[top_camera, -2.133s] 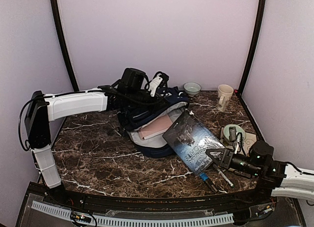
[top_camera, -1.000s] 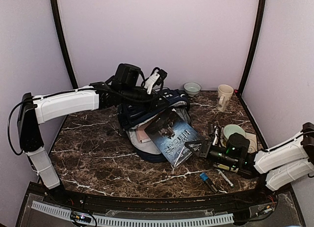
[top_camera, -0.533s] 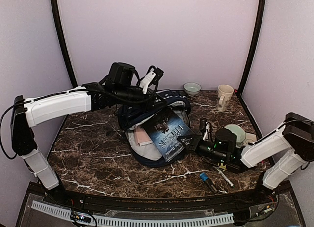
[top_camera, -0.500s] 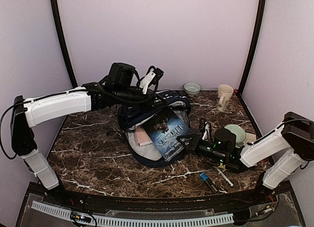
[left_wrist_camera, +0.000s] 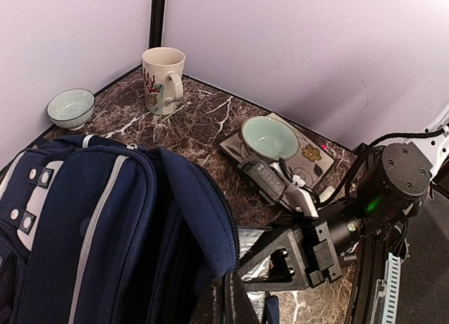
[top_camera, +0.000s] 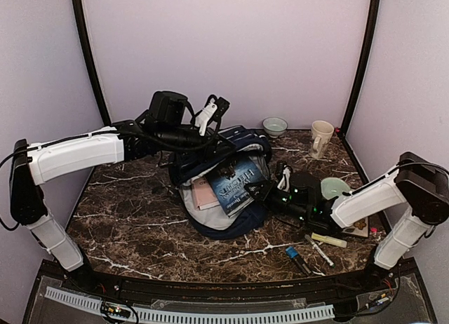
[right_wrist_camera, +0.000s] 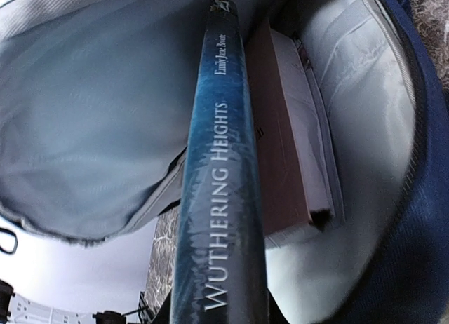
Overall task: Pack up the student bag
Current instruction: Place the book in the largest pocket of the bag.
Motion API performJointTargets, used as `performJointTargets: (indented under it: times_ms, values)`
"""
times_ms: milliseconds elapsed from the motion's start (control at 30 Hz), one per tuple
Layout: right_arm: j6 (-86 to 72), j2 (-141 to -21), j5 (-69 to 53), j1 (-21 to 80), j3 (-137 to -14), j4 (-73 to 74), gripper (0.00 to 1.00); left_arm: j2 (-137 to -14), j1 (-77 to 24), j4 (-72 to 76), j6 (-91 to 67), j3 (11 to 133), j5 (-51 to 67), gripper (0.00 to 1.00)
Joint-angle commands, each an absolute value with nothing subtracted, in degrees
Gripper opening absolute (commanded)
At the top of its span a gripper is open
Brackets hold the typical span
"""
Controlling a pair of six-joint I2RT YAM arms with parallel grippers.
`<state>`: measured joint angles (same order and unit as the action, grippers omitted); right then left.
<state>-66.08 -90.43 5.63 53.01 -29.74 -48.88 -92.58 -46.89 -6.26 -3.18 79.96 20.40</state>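
The navy student bag [top_camera: 242,143] lies open in the middle of the table, its pale lining [right_wrist_camera: 91,113] filling the right wrist view. My left gripper [top_camera: 210,143] is shut on the edge of the bag's upper flap [left_wrist_camera: 203,219] and holds it up; the jaws [left_wrist_camera: 228,299] are pinched together on the fabric. My right gripper [top_camera: 258,191] is shut on a blue book, "Wuthering Heights" [top_camera: 233,182], whose far end is inside the opening. The spine [right_wrist_camera: 221,198] runs up between my fingers, beside a pink-brown book [right_wrist_camera: 287,163] lying in the bag.
A cream mug [top_camera: 321,137] and a small bowl [top_camera: 274,125] stand at the back right. A green bowl [top_camera: 335,189] sits on a patterned mat at the right. Pens and a yellow marker [top_camera: 328,240] lie near the front right edge.
My right arm has carried the blue book from the front right of the table leftward into the bag's opening. My left arm has drawn the flap up and a little to the left.
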Motion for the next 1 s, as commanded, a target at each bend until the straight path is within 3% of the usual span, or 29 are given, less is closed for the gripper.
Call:
performJointTargets:
  times_ms: [0,500,733,967]
  values:
    - [-67.71,-92.68,11.07,52.29,-36.33,-46.34,0.0,-86.9,-47.81,1.66,-3.17,78.94,24.13,0.0]
    - [-66.32,-102.57,14.85,51.88,-46.65,-50.77,0.0,-85.79,-47.99,2.04,-4.13,76.31,23.92,0.0]
    - [-64.03,-109.9,2.45,49.15,-50.23,-54.13,0.0,-84.83,-47.99,2.5,-4.12,75.07,22.85,0.0]
    - [-58.76,-107.94,-1.82,48.87,-47.06,-53.38,0.02,-85.31,-47.99,2.86,-3.82,74.6,21.15,0.0]
